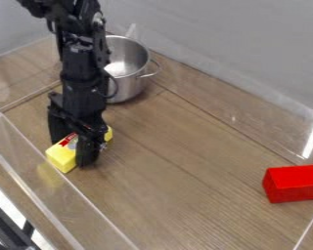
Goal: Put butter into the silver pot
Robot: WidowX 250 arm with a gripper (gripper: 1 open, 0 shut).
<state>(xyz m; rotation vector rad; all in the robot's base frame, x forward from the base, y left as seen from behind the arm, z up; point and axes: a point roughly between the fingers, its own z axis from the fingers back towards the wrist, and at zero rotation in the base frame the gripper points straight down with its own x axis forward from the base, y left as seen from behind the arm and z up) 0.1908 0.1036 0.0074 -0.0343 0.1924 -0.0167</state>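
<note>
We see a wooden surface with clear low walls around it. A red block lies far off at the right edge, well apart from everything else. The silver pot stands upright at the back left, partly hidden by the dark arm that rises in front of it; nothing else lies between pot and butter.

The butter sits at the front left of the surface, outside the pot. Its long axis runs from front left to back right, roughly toward the pot, with the red-and-white label facing up.

The hand is down at the butter, its dark fingers on either side of the block's middle. Whether they actually press it, we cannot tell.
</note>
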